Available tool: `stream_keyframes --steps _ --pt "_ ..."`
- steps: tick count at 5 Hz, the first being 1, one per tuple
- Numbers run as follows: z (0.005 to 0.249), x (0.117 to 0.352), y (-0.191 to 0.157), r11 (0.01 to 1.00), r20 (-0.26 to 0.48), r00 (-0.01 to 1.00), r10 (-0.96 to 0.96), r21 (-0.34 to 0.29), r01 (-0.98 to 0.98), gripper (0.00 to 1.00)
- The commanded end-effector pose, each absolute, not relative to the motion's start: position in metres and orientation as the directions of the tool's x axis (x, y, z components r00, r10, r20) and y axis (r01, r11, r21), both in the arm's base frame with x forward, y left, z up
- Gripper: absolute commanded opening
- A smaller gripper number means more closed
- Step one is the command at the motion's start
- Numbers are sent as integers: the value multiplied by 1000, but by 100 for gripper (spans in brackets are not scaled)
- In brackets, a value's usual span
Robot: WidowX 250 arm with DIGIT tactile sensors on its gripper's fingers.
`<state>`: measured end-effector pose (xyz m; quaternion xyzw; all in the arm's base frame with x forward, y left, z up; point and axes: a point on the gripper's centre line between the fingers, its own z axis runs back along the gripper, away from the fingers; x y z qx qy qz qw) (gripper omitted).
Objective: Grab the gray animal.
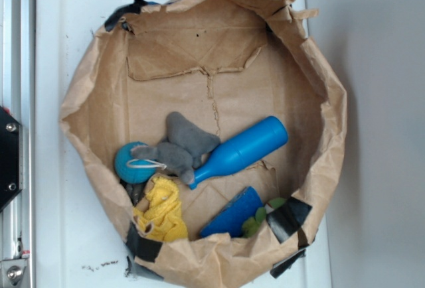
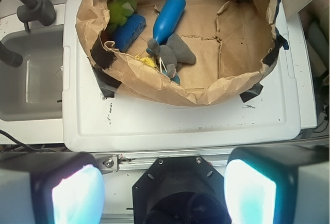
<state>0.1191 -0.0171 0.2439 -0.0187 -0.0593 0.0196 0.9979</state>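
The gray animal (image 1: 180,143) lies on the floor of the paper bag (image 1: 93,112), left of centre in the exterior view, limbs splayed flat, with a thin white string loop trailing off its left end. That end overlaps the teal ball (image 1: 130,162), which sits against the bag's lower-left wall; the string lies across the ball. Its right side touches the narrow end of the blue bottle (image 1: 244,150), which lies on its side, slanting up toward the right of the frame. Just below the gray toy, the yellow plush toy (image 1: 161,210) rests against the bag's lower wall. To the right of that sits a blue block (image 1: 232,214), with a green plush (image 1: 260,215) tucked at its right edge. The bag, rolled down and patched with black tape at the rim, stands on a white tabletop (image 1: 56,49). In the wrist view the gripper (image 2: 164,189) fills the bottom edge of the frame, its two fingers (image 2: 77,193) spread wide with nothing between them, well apart from the bag and on the near side of the table. A gray sink (image 2: 31,74) with a dark faucet shows at upper left of the wrist view.
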Motion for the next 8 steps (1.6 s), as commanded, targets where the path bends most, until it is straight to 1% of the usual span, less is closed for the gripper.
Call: stream_keyframes --steps 1,2,3,4,5,8 --pt "244 119 -17 999 118 992 41 -40 -37 100" --pt "244 156 -16 987 114 981 159 -54 -154 100" --pt "243 178 -15 964 94 960 263 -57 -259 100" --pt "240 190 -10 919 85 916 393 -62 -389 100" --pt "230 190 5 800 11 807 590 -141 -583 100" --pt "230 190 5 800 11 807 590 -141 -583 100"
